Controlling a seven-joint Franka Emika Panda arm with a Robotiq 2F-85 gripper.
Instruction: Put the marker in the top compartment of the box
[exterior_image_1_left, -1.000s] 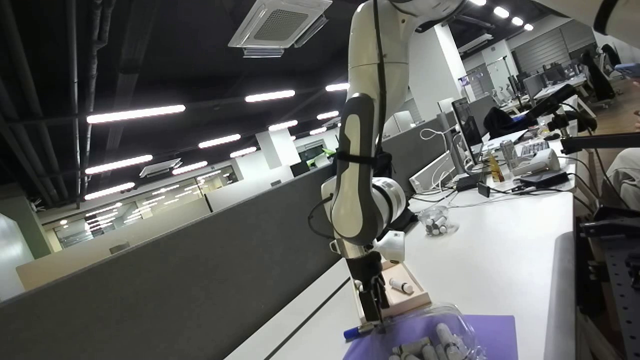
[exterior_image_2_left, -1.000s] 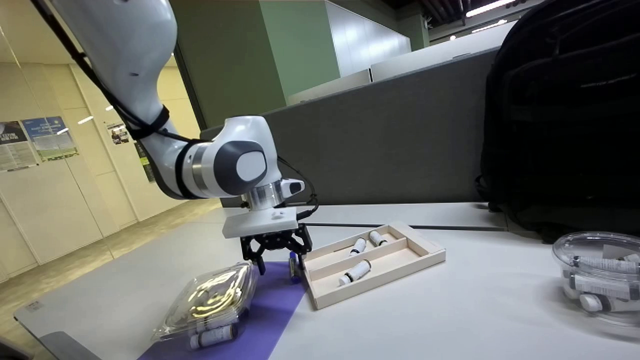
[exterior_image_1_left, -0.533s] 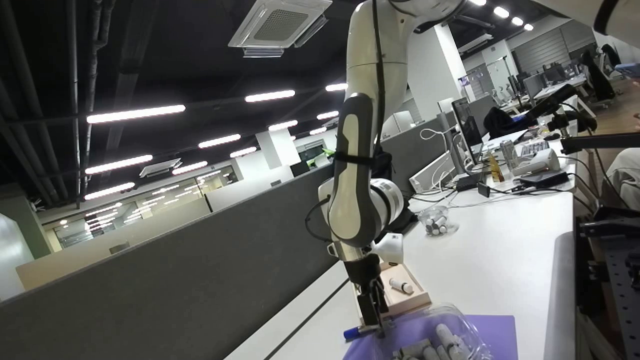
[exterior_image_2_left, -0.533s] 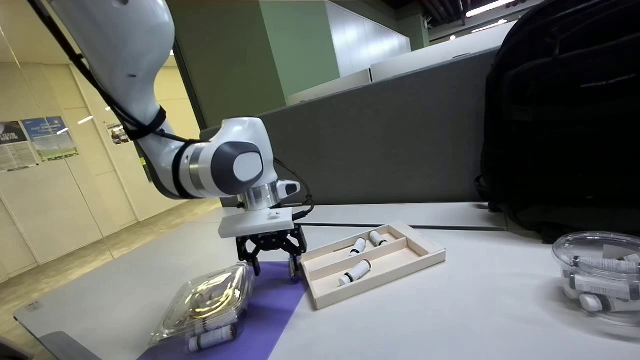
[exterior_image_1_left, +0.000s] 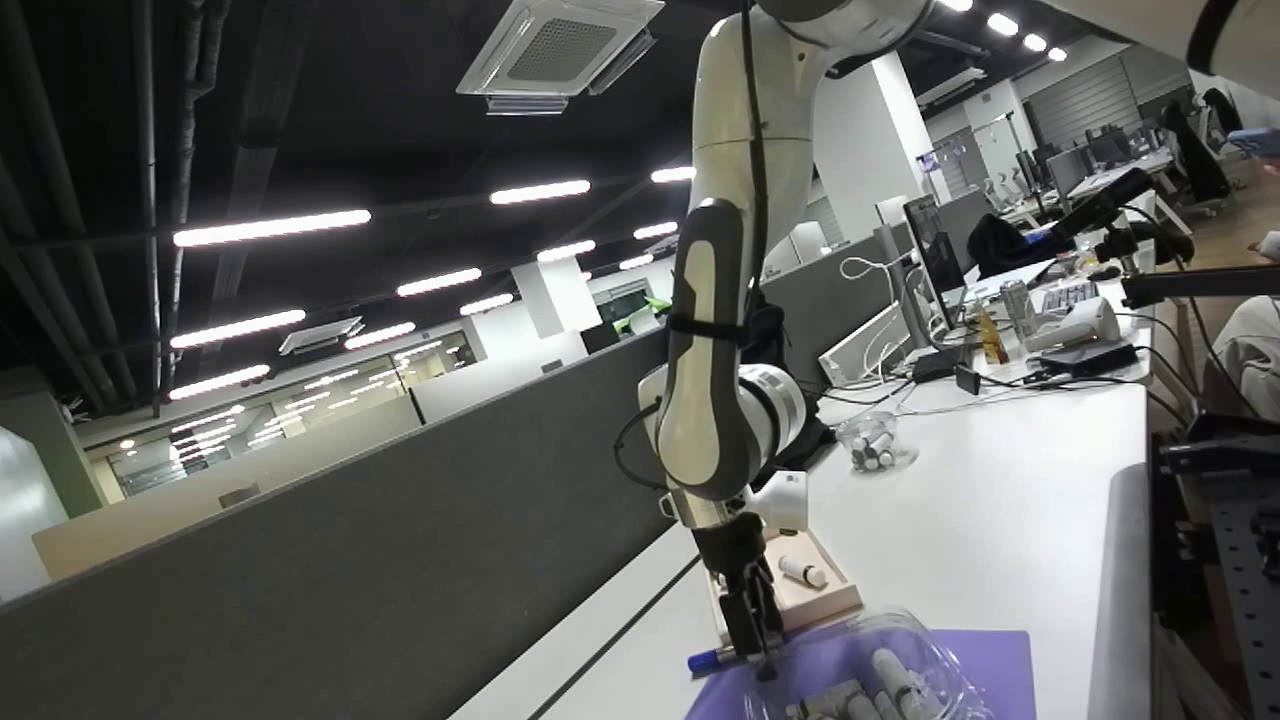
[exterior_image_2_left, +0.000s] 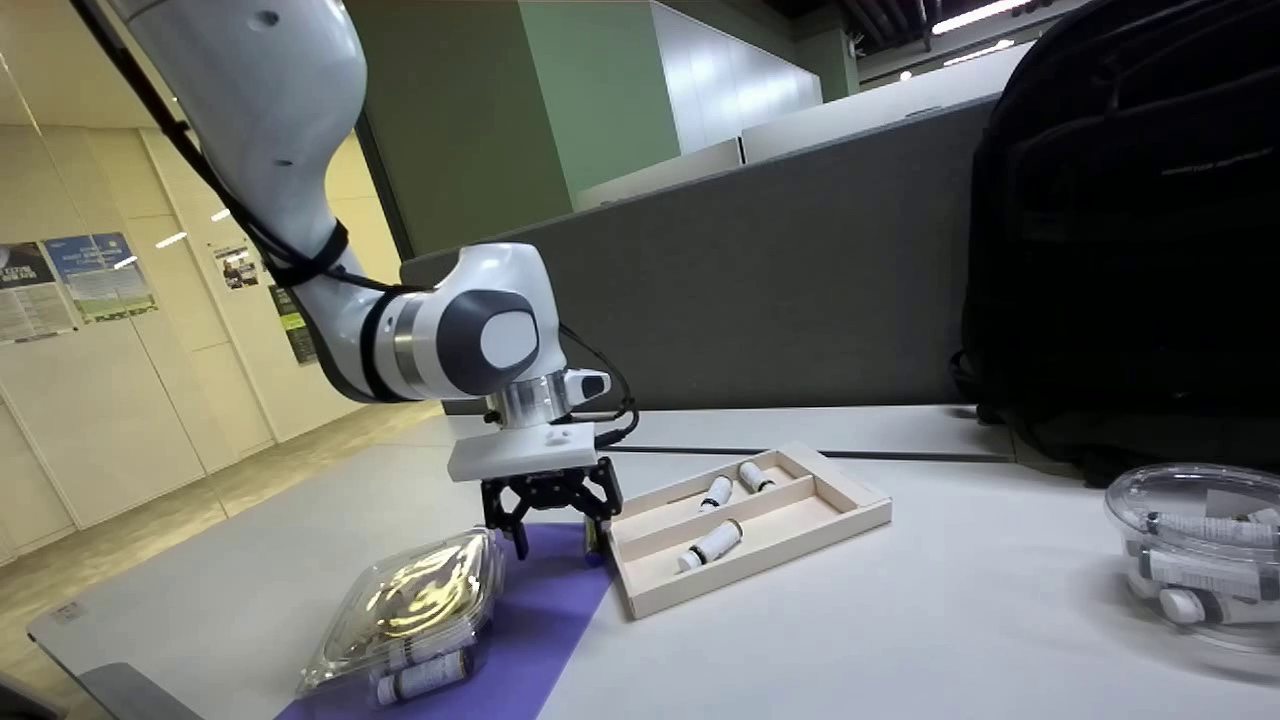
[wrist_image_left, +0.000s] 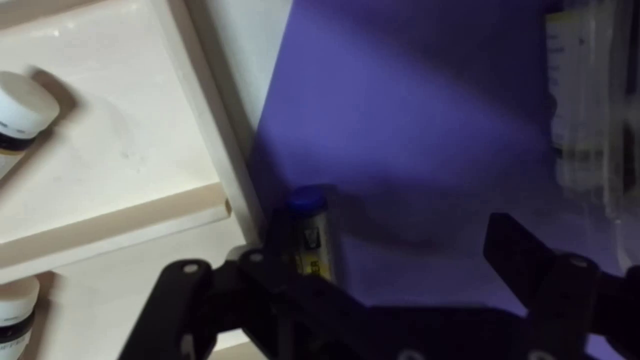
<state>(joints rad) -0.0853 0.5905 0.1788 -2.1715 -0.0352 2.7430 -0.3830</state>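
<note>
Sits a little lower and nearer to the box (exterior_image_2_left: 770, 555) than in the earlier frame, speaking of the gripper (exterior_image_2_left: 561, 548). Has the jaws spread wide, unclenched. Has the marker (wrist_image_left: 315, 240) between the fingers (wrist_image_left: 279, 245), just beside the one nearer to the box, outside it, with a blue end over the purple mat (wrist_image_left: 380, 110); touching this finger or not, cannot tell surely, too dark in the wrist view. Shows in the box one white bottle (exterior_image_2_left: 712, 545) on one side of the divider (wrist_image_left: 115, 227), two more bottles (exterior_image_2_left: 717, 492) on the other. Near the other finger, shows a clear container (exterior_image_2_left: 415, 595) with white bottles (exterior_image_1_left: 895, 672).
</note>
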